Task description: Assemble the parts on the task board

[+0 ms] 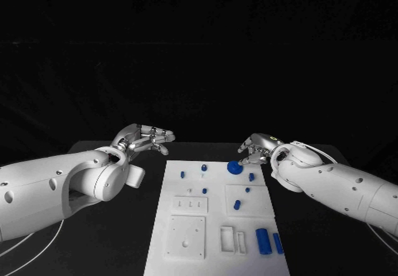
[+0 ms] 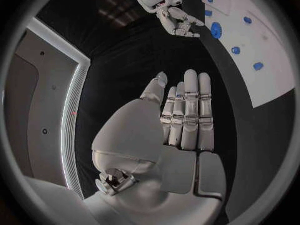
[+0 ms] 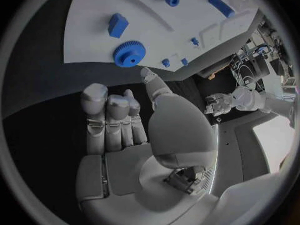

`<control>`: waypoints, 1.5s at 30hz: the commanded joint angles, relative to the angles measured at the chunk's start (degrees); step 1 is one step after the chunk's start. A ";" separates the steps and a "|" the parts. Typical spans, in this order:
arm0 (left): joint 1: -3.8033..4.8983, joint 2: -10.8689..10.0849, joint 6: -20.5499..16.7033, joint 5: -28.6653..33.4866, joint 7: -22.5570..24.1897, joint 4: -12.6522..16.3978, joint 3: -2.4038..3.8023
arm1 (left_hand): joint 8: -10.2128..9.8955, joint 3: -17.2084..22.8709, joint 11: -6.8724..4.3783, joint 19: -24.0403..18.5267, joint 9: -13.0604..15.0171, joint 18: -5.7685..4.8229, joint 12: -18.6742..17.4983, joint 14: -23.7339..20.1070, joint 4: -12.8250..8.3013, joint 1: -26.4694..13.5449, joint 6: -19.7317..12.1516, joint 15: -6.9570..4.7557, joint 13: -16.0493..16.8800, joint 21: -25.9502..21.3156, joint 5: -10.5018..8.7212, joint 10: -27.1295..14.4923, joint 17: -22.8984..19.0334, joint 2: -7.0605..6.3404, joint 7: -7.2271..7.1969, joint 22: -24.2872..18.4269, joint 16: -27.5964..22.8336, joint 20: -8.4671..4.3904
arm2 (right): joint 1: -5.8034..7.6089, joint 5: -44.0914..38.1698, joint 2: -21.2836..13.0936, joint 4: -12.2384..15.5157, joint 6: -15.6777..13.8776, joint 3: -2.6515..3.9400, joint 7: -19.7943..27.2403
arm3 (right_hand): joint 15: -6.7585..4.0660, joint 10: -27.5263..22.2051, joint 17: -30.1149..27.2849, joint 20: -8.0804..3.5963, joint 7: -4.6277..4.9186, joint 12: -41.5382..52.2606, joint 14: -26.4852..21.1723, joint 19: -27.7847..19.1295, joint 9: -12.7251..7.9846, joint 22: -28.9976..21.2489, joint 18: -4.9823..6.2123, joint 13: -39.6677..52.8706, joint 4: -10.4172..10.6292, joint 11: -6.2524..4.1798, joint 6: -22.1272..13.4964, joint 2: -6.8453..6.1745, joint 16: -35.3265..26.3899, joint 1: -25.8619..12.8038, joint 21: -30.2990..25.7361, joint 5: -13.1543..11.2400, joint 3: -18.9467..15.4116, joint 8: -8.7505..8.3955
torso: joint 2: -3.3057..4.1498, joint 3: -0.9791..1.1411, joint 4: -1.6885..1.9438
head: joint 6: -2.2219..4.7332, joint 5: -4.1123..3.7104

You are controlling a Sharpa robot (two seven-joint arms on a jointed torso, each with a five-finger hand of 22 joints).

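The task board [image 1: 217, 230] lies in the middle of the black surface [image 1: 116, 241], long side running from near to far. On its far right corner sits a blue gear [image 1: 234, 167], flat on the board. Other blue parts are spread on the far half: a small peg [image 1: 203, 168] near the far edge, a small piece [image 1: 182, 173] to the left, one more [image 1: 205, 191] in the middle, a small block [image 1: 251, 177] just right of the gear's near side, and a short cylinder [image 1: 237, 203] on the square white plate at the right. Near the right near corner a long blue cylinder [image 1: 263, 241] and a thinner blue bar [image 1: 278, 243] lie side by side next to white slots.

The right hand [image 1: 253, 154] is at the far right corner of the board, just beside the gear. Fingers are bent down toward the gear; in the right wrist view the fingers [image 3: 107, 120] are curled close together w/ nothing between them and the gear [image 3: 129, 53] sits apart from the fingertips.

The left hand [image 1: 148, 140] is over the black surface, left of the board's far left corner, well apart from the parts. In the left wrist view its fingers [image 2: 190, 110] are straight and side by side, holding nothing.
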 commanded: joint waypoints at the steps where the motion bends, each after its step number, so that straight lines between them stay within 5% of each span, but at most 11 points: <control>1: 0.07 0.22 0.59 -0.21 0.56 -0.05 0.02 | -0.20 -0.09 -0.12 -0.06 -0.02 -0.02 0.09 -0.32 -0.06 -0.09 -0.24 0.05 0.05 -0.19 -0.26 -0.06 -0.05 -0.38 -0.01 0.05 0.19 -0.02 | -0.11 2.30 0.69 -0.90 4.72 0.04 1.31 | 0.41 0.62 2.67 0.45 0.21 0.71 0.38 2.00 -0.04 1.51 0.46 1.19 0.51 0.04 -0.78 -0.12 -0.33 0.57 0.51 0.57 -0.84 -0.02 | 0.03 -0.17 0.20 | -0.10 -0.26; 11: 0.07 0.28 0.66 -0.21 0.55 -0.21 0.01 | -0.20 -0.09 -0.12 -0.06 -0.02 -0.02 0.09 -0.32 -0.06 -0.09 -0.24 0.05 0.05 -0.19 -0.26 -0.06 -0.05 -0.38 -0.01 0.05 0.19 -0.02 | -0.45 2.30 2.96 -3.66 6.20 -0.08 1.63 | 0.53 1.16 6.55 0.61 0.31 1.91 1.01 2.66 -0.05 4.77 0.55 2.74 0.99 0.14 -0.99 0.07 -0.81 0.70 -0.03 0.77 -1.32 -0.05 | 0.05 -0.14 0.15 | -0.11 -0.30; 20: 0.07 0.27 0.77 -0.21 0.48 -0.04 0.01 | -0.20 -0.09 -0.12 -0.06 -0.02 -0.02 0.09 -0.32 -0.06 -0.09 -0.24 0.05 0.05 -0.19 -0.26 -0.06 -0.05 -0.38 -0.01 0.05 0.19 -0.02 | -1.15 1.38 4.21 -6.07 6.18 -0.21 1.53 | 0.52 1.11 7.02 0.58 0.32 2.09 0.99 2.90 -0.06 5.70 0.36 2.94 0.55 0.15 -0.96 0.25 -0.66 0.36 -0.24 0.83 -0.60 -0.06 | 0.20 -0.03 0.55 | -0.35 -0.42; 38: 0.07 0.04 0.75 -0.22 0.41 0.06 0.01 | -0.20 -0.13 -0.10 -0.02 -0.02 -0.02 0.09 -0.30 0.12 -0.52 -0.29 0.09 0.05 -0.36 -0.57 -0.14 -0.02 -0.35 -0.02 0.37 0.29 0.02 | -1.48 2.81 4.66 -7.86 6.32 -0.24 1.78 | 0.57 1.32 7.46 0.63 0.37 2.38 1.07 3.02 -0.08 6.42 0.33 3.18 1.29 0.19 -1.12 1.26 -0.42 -0.42 -0.07 -0.41 -0.48 -0.06 | 0.11 0.05 0.29 | -0.29 -0.09; 45: 0.08 -0.04 0.82 -0.22 0.33 0.14 0.01 | -0.20 -0.13 -0.11 0.04 -0.02 -0.02 0.10 -0.31 0.24 -0.46 -0.29 0.09 0.05 -0.50 -0.46 -0.15 -0.04 -0.28 -0.03 0.36 0.27 0.02 | -1.56 2.90 4.82 -8.54 6.75 -0.28 1.74 | 0.55 1.36 7.69 0.62 0.37 2.47 1.08 3.08 -0.10 6.94 0.28 3.29 0.01 0.16 -0.69 1.67 -0.40 -0.72 -0.19 -1.11 2.04 -0.09 | 0.15 0.02 0.29 | -0.31 -0.12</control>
